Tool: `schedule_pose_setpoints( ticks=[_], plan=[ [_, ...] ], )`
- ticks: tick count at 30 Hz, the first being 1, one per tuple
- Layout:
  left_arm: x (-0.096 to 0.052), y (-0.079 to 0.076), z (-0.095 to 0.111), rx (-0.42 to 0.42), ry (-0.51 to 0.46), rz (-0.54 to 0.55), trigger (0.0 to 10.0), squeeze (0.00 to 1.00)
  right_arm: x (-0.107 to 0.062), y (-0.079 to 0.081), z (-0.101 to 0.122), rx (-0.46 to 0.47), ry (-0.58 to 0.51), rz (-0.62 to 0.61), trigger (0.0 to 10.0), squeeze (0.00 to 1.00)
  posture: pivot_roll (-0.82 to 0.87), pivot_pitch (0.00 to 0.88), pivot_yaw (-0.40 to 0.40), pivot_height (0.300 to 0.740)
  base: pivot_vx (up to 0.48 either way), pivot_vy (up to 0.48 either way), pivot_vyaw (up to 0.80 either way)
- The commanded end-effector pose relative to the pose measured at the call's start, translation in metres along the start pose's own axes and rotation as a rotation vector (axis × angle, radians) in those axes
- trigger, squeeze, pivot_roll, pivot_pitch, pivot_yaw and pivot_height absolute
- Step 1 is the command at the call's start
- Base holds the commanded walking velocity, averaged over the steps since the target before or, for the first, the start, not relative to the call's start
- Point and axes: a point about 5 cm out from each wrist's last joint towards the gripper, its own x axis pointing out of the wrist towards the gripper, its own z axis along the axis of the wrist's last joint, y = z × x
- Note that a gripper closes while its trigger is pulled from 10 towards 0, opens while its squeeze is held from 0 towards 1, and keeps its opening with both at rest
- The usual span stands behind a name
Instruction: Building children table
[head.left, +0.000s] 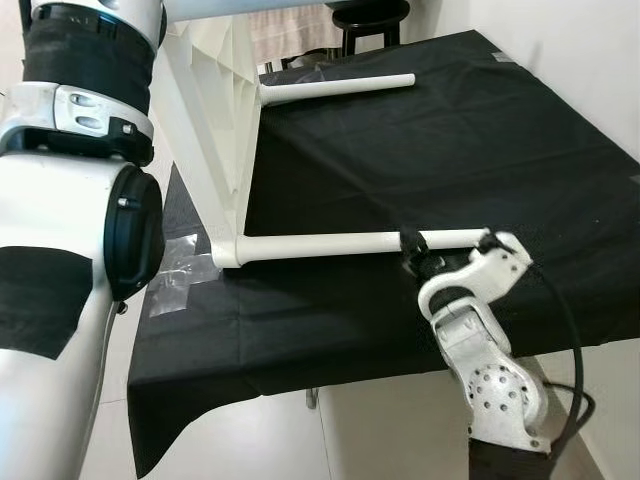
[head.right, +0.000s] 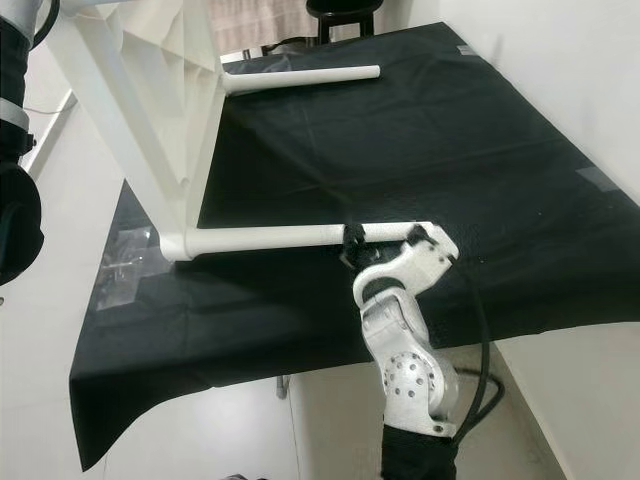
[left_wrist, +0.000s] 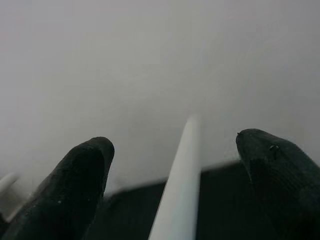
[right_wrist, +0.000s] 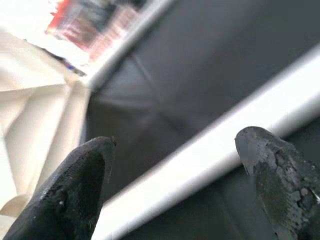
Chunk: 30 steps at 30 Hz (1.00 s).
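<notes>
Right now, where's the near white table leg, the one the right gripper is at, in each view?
Left eye: the near white round table leg lies horizontal across the middle, over the black cloth.
Right eye: same leg, left of centre.
Left wrist: a white rod runs up between the fingers; which leg, cannot tell.
Right wrist: leg runs diagonally between the fingers.
Shared landmark: right gripper on the leg.

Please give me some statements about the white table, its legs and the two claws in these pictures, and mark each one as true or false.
1. The white table top stands on its edge on the black cloth. True.
2. The right claw is at the near leg. True.
3. The far leg lies detached on the floor. False: it projects from the table top.
4. The cloth is red. False: it is black.
5. The left claw is clamped on a leg. False: its fingers are apart.
</notes>
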Motion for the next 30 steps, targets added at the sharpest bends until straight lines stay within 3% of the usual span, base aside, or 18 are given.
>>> schedule_pose_setpoints(
  ticks=[1,2,7,8,12,14,16,17,18,19,20,23,27,29,30],
  plan=[
    [0.004,-0.006,0.035,0.024,-0.13,-0.064,10.0,0.0,0.003,0.008,-0.004,-0.079,-0.005,0.052,10.0,0.0,-0.02,0.124,0.104,0.74,0.0,0.0,0.0],
    [0.005,-0.008,0.049,0.046,-0.184,-0.075,10.0,0.0,0.005,0.013,-0.004,-0.104,-0.014,0.082,10.0,0.0,-0.02,0.119,0.104,0.74,0.0,0.0,0.0],
    [0.003,-0.008,0.065,0.078,-0.254,-0.063,10.0,0.0,0.006,0.023,-0.002,-0.146,-0.027,0.133,10.0,0.0,-0.02,0.109,0.102,0.74,0.0,0.0,0.0],
    [-0.008,-0.003,0.076,0.069,-0.325,-0.01,10.0,0.0,0.009,0.035,0.001,-0.244,-0.063,0.214,10.0,0.0,-0.03,0.1,0.098,0.74,0.0,0.0,0.0],
    [-0.018,0.001,0.079,0.009,-0.372,0.013,10.0,0.0,0.01,0.04,0.002,-0.334,-0.091,0.26,10.0,0.0,-0.03,0.092,0.103,0.74,0.0,0.0,0.0],
    [-0.04,-0.009,0.065,-0.116,-0.347,-0.121,10.0,0.0,0.014,0.04,0.005,-0.416,-0.122,0.271,10.0,0.0,-0.05,0.09,0.107,0.74,0.0,0.0,0.0],
    [-0.064,-0.033,0.037,-0.305,-0.303,-0.25,10.0,0.0,0.02,0.035,0.011,-0.473,-0.153,0.258,10.0,0.0,-0.04,0.085,0.103,0.74,0.0,0.0,0.0],
    [-0.073,-0.044,0.026,-0.361,-0.288,-0.283,10.0,0.0,0.022,0.031,0.014,-0.481,-0.163,0.248,10.0,0.0,-0.04,0.08,0.097,0.74,0.0,0.0,0.0],
    [-0.073,-0.044,0.026,-0.361,-0.288,-0.283,10.0,0.0,0.022,0.031,0.014,-0.481,-0.163,0.248,10.0,0.0,-0.04,0.08,0.097,0.74,0.0,0.0,0.0],
    [-0.082,-0.056,0.015,-0.438,-0.281,-0.294,10.0,0.0,0.025,0.027,0.017,-0.487,-0.172,0.235,10.0,0.0,-0.04,0.078,0.097,0.74,0.0,0.0,0.0],
    [-0.082,-0.056,0.015,-0.438,-0.281,-0.294,10.0,0.0,0.025,0.027,0.017,-0.487,-0.172,0.235,10.0,0.0,-0.04,0.078,0.097,0.74,0.0,0.0,0.0],
    [-0.106,-0.082,-0.01,-0.525,-0.26,-0.286,10.0,0.0,0.029,0.02,0.021,-0.511,-0.182,0.212,10.0,0.0,-0.03,0.073,0.088,0.74,0.0,0.0,0.0],
    [-0.118,-0.092,-0.022,-0.544,-0.244,-0.256,10.0,0.0,0.031,0.02,0.02,-0.531,-0.186,0.215,10.0,0.0,-0.03,0.071,0.085,0.74,0.0,0.0,0.0],
    [-0.132,-0.103,-0.048,-0.569,-0.178,-0.142,10.0,0.0,0.033,0.02,0.019,-0.587,-0.195,0.224,10.0,0.0,-0.03,0.065,0.083,0.74,0.0,0.0,0.0],
    [-0.132,-0.103,-0.048,-0.569,-0.178,-0.142,10.0,0.0,0.033,0.02,0.019,-0.587,-0.195,0.224,10.0,0.0,-0.03,0.065,0.083,0.74,0.0,0.0,0.0]
  ],
)
